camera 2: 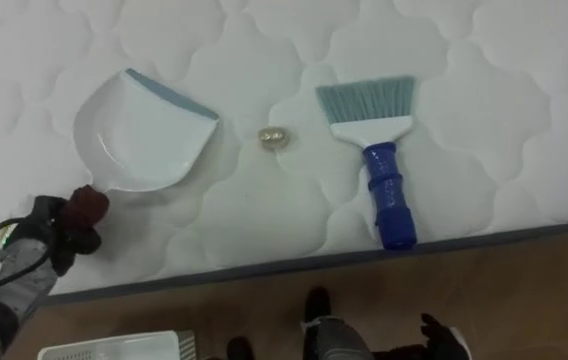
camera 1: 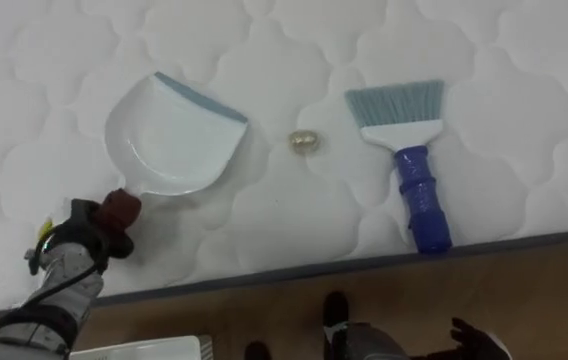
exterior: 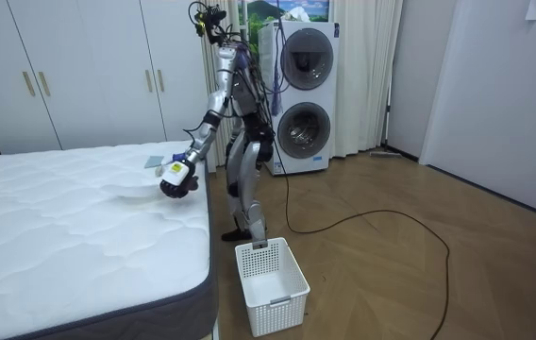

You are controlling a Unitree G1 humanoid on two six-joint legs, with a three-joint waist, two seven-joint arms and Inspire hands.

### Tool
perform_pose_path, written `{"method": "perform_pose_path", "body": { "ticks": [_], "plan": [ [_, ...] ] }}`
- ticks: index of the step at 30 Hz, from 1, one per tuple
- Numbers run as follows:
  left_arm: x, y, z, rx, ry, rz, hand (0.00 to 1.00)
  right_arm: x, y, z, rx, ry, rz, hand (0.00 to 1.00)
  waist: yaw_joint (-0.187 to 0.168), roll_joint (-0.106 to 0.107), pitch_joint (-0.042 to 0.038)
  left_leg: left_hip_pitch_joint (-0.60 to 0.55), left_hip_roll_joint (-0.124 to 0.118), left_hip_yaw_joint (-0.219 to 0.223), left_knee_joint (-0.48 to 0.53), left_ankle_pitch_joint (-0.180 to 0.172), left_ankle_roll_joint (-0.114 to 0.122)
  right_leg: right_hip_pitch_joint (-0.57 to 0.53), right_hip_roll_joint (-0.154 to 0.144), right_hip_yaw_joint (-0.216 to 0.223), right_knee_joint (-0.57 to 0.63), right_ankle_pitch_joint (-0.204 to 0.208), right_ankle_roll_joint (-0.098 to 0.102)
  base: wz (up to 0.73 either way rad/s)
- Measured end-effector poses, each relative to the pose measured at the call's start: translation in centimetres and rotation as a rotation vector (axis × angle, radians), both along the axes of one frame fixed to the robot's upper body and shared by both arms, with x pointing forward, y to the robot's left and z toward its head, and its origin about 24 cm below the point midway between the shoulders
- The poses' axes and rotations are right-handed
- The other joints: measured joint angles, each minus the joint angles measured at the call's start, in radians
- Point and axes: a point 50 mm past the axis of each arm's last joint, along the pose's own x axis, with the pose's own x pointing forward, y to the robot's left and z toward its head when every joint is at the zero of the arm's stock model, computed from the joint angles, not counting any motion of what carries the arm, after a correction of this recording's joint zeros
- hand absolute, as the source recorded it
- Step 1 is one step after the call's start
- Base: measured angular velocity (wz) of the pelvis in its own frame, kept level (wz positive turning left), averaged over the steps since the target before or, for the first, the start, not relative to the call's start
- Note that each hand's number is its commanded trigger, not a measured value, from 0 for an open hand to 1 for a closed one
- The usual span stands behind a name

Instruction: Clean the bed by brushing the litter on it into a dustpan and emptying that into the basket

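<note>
Left eye: left hand (camera 1: pixel 89 235) clamped on the dustpan (camera 1: pixel 174 135) handle, on the mattress (camera 1: pixel 524 60). Gold wad (camera 1: pixel 304 141) lies between pan and brush (camera 1: pixel 410 160). Brush is probably light and stiff, so grab its blue handle. Right hand (camera 1: pixel 476 338) low, open.
Room: laundry basket (exterior: pixel 270 283) by its feet.

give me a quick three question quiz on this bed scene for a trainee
1. True or false: the blue-handled brush with pale teal bristles lies on the white quilted mattress with no hand on it.
2. What lies between the white plastic dustpan and the brush? A) a small crumpled gold scrap B) a red sock C) a green bottle
3. Fill in: the left hand is closed round the dustpan's dark red ____.

Key: 1 true; 2 A; 3 handle.
</note>
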Motion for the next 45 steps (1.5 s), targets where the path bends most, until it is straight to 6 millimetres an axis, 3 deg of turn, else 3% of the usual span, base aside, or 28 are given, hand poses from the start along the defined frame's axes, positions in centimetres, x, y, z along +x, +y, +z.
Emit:
{"method": "perform_pose_path", "body": {
  "ticks": [5,11,20,24,33,36,38,42,45],
  "plan": [
    [0.5,0.0,1.1,0.122,-0.063,-0.069,1.00,1.3,-0.9,0.8,0.059,-0.094,-0.212,0.00,0.000,0.001,0.0002,-0.001,-0.002,-0.001,0.000,0.001,0.002,0.006,-0.002,0.001,-0.004,0.000,0.003,0.03],
    [0.6,-0.6,1.6,0.273,-0.086,-0.215,1.00,3.3,-1.5,1.9,0.074,-0.206,-0.275,0.00,0.001,0.003,-0.0001,-0.003,-0.002,-0.005,-0.001,0.002,0.001,0.006,-0.001,-0.002,-0.006,0.001,0.002,0.00],
    [-0.3,-1.3,1.1,0.306,-0.098,-0.298,1.00,5.3,-3.3,3.6,0.069,-0.320,-0.512,0.00,0.021,0.003,-0.0011,0.002,-0.001,0.007,-0.002,0.002,0.001,0.005,-0.002,0.001,-0.004,0.001,0.003,-0.02],
    [-1.2,-1.2,0.3,0.299,-0.074,-0.303,1.00,6.4,-3.5,4.4,0.046,-0.355,-0.532,0.00,0.018,0.001,-0.0022,0.005,-0.001,0.013,0.000,0.003,0.004,0.006,-0.004,0.003,0.001,0.000,0.004,-0.04],
    [-2.3,-1.2,-0.7,0.256,-0.044,-0.291,1.00,7.7,-3.9,6.0,-0.154,-0.368,-0.577,0.00,0.029,-0.023,-0.0098,0.011,-0.020,0.046,-0.026,0.010,0.015,-0.024,-0.010,0.045,0.021,-0.003,0.015,-0.06],
    [-3.2,-0.7,-1.4,0.237,-0.009,-0.261,1.00,9.1,-4.1,8.0,-0.258,-0.459,-0.574,0.00,0.031,-0.049,-0.0096,0.018,-0.022,0.069,-0.024,0.010,0.019,-0.032,-0.011,0.071,0.031,-0.002,0.019,-0.20],
    [-3.5,-0.4,-1.7,0.226,0.014,-0.249,1.00,10.5,-4.3,9.9,-0.384,-0.555,-0.533,0.00,0.027,-0.067,-0.0150,0.016,-0.019,0.070,-0.024,0.008,0.021,-0.029,-0.001,0.071,0.016,0.006,0.022,-0.06],
    [-3.7,-0.4,-2.2,0.175,0.067,-0.247,1.00,12.9,-3.8,13.4,-0.581,-0.733,-0.456,0.00,0.029,-0.069,-0.0152,0.015,-0.016,0.070,-0.026,0.008,0.023,-0.017,0.002,0.069,-0.013,0.028,0.023,-0.01],
    [-3.8,-0.6,-2.4,0.148,0.102,-0.260,1.00,13.1,-3.6,14.1,-0.662,-0.774,-0.448,0.00,0.048,-0.068,-0.0151,0.014,-0.011,0.071,-0.028,0.007,0.024,-0.010,0.003,0.066,-0.035,0.037,0.026,0.00]
  ]
}}
